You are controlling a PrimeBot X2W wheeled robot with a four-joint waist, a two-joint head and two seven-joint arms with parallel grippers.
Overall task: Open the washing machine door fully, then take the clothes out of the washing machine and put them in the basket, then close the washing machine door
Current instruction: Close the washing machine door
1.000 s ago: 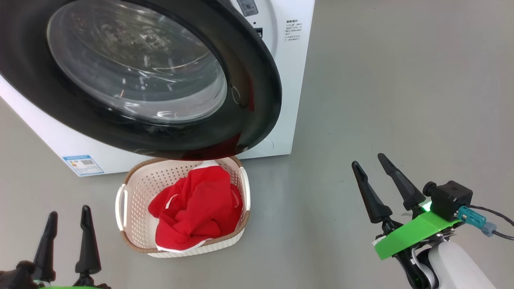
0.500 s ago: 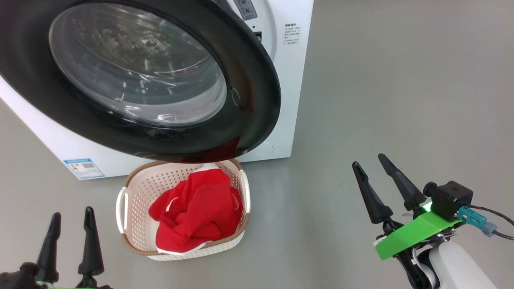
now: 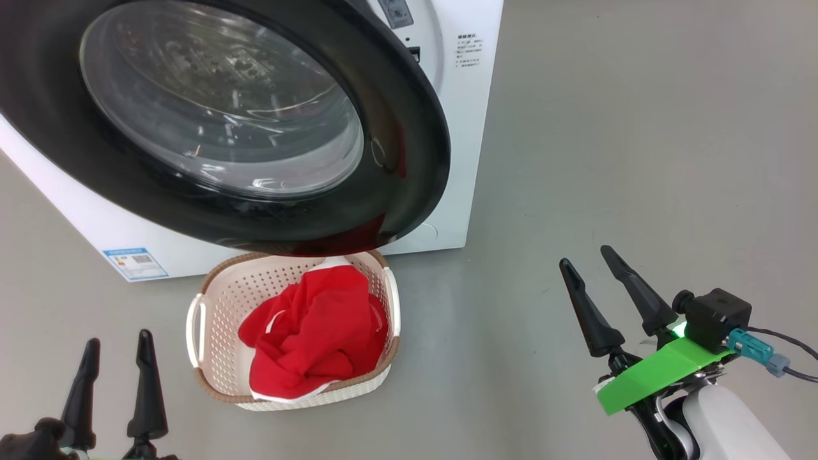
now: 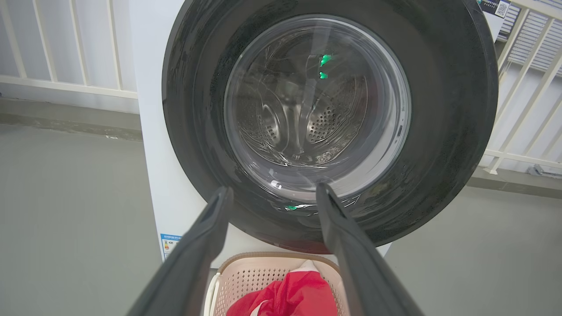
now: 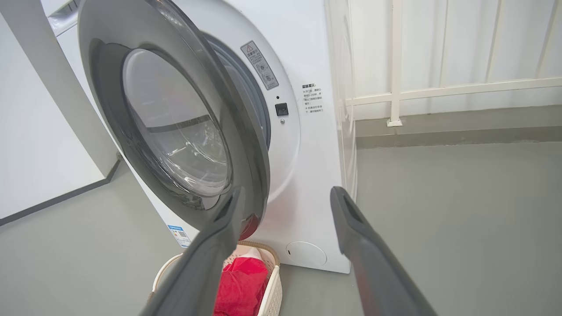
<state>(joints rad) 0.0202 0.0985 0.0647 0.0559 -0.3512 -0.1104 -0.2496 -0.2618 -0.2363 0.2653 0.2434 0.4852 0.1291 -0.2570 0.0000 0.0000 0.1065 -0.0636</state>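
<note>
Red clothes (image 3: pixel 313 332) are lying in the cream basket (image 3: pixel 223 306) beneath the washing machine door (image 3: pixel 396 147), which is standing ajar. The left gripper (image 3: pixel 119 338) and right gripper (image 3: pixel 585 254) are hovering empty, jaws spread.

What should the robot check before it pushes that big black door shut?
1. The clothes lie inside the basket: ok.
2. Left gripper open and empty: ok.
3. Right gripper open and empty: ok.
4. Washing machine door shut: not ok, it stands ajar.
5. Drum emptied: ok; it shows through the glass, and no clothes are there.
6. Door's swing clears the basket beneath it: cannot tell.
</note>
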